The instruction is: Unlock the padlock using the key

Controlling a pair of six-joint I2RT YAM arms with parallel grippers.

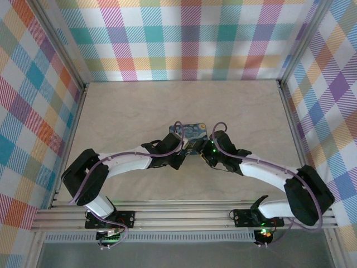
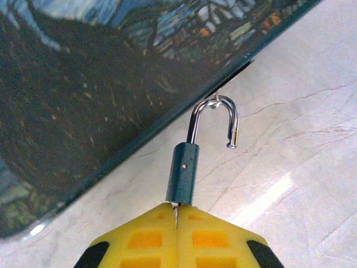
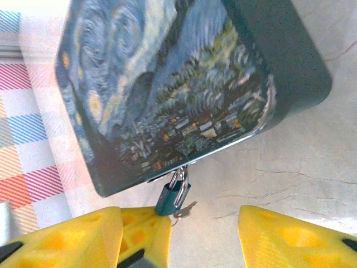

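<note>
The padlock (image 2: 183,172) is a small teal block with a silver shackle (image 2: 216,114). The shackle is hooked through the latch of a starry-night printed tin (image 2: 83,95), and one of its legs stands free of the body. My left gripper (image 2: 176,215) is shut on the key (image 2: 176,207), a thin metal sliver going into the padlock's bottom. In the right wrist view the padlock (image 3: 170,194) hangs at the tin's (image 3: 162,84) lower edge. My right gripper (image 3: 178,240) stands open around it, touching nothing. From above, both grippers meet at the tin's (image 1: 189,132) near edge.
The small grey metal key sticks out of the bottom of the padlock. The tin sits mid-table on a pale marbled surface (image 1: 128,111). Checked walls (image 1: 184,39) close in the back and both sides. The arms' bases stand along the near rail (image 1: 178,215).
</note>
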